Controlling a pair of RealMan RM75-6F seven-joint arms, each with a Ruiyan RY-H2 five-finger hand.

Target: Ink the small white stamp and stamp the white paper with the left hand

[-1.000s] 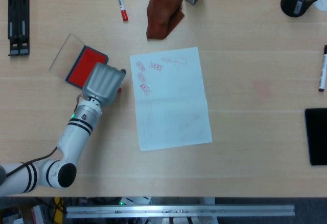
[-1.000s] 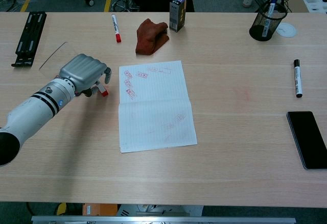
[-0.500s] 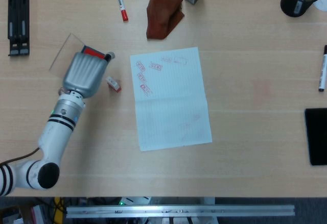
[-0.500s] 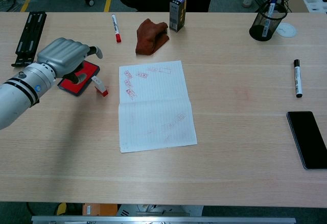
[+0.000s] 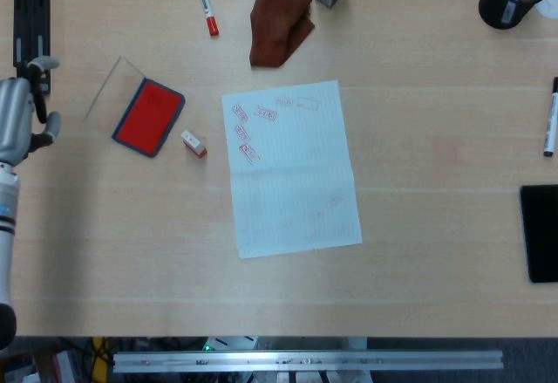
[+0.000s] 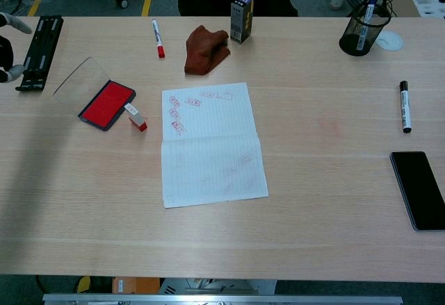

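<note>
The left hand (image 5: 19, 112) has pulled right away to the surface's left edge, fingers loosely spread and holding nothing. A second ago it hovered over the red ink pad with its clear hinged lid (image 5: 148, 116); now the pad is uncovered. The small white stamp with a red base (image 5: 193, 144) lies released on the light wooden surface (image 5: 436, 252), between the pad and the white lined paper sheet (image 5: 292, 169), whose far end carries red imprints. I judge the stamping finished. The right hand is out of sight.
</note>
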